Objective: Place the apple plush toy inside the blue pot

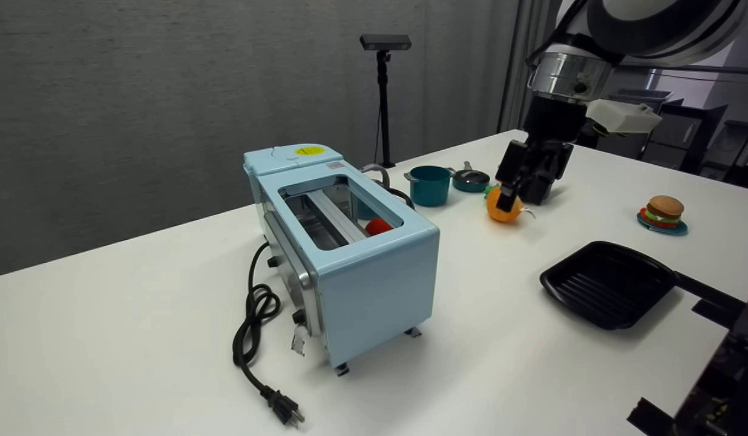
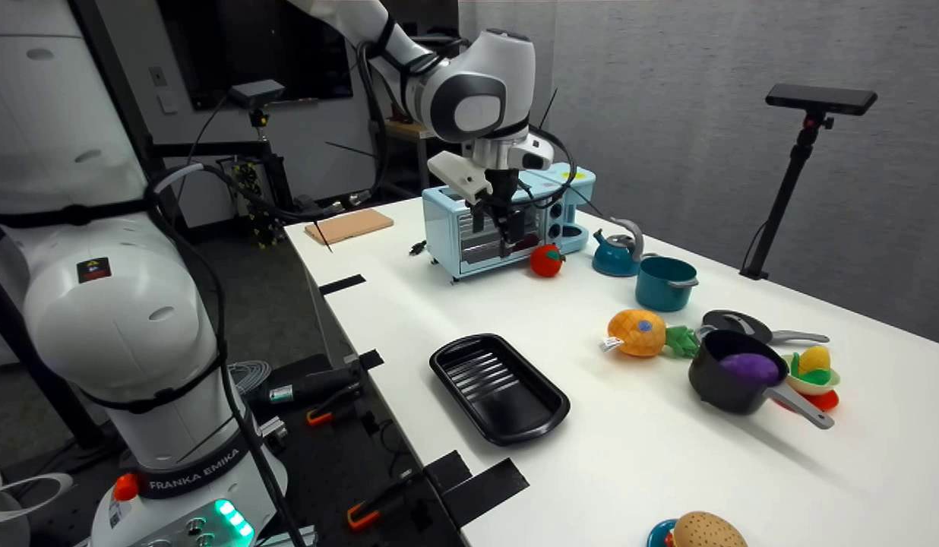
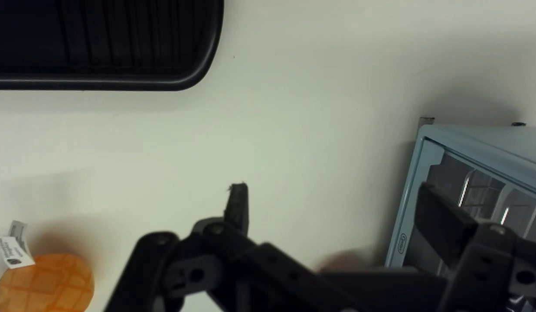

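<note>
The apple plush toy (image 2: pixel 546 260), round and red with a green leaf, sits on the table just in front of the toaster's door. In an exterior view it shows only through the toaster's top window (image 1: pixel 378 226). In the wrist view it is hidden behind the gripper; only a reddish-brown shadow shows. The teal-blue pot (image 2: pixel 666 283) stands upright beyond the kettle; it also shows in an exterior view (image 1: pixel 430 186). My gripper (image 2: pixel 495 230) is open and empty, above the table near the toaster and the apple. It shows in the wrist view (image 3: pixel 332 188) with fingers wide apart.
The light-blue toaster (image 1: pixel 380 297) stands close to the gripper. A teal kettle (image 2: pixel 615 256) is between toaster and pot. An orange pineapple plush (image 2: pixel 637 333), a black square pan (image 2: pixel 500 403), a dark pot (image 2: pixel 716 395) holding a purple toy, and a burger toy (image 1: pixel 664 209) are on the table.
</note>
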### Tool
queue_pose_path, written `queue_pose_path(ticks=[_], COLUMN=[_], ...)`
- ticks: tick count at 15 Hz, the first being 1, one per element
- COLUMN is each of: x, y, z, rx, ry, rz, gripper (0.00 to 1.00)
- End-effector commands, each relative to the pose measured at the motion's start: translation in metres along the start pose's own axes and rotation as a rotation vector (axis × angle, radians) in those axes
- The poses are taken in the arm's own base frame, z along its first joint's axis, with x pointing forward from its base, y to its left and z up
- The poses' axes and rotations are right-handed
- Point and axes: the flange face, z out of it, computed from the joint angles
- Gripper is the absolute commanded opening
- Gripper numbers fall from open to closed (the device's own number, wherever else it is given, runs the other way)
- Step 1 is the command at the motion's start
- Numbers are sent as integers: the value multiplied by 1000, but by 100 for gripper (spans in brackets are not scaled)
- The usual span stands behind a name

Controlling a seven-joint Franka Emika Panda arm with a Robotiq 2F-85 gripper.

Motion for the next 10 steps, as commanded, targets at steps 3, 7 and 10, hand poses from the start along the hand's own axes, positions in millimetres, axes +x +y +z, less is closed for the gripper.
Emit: queue_pose_path(ticks=[3,7,10], x=[33,71,105], y=[-6,-14,-22], z=[15,30,45], rx=[-3,1,5], ry=[75,132,151], rz=[-38,-66,-74], gripper=[100,100,100])
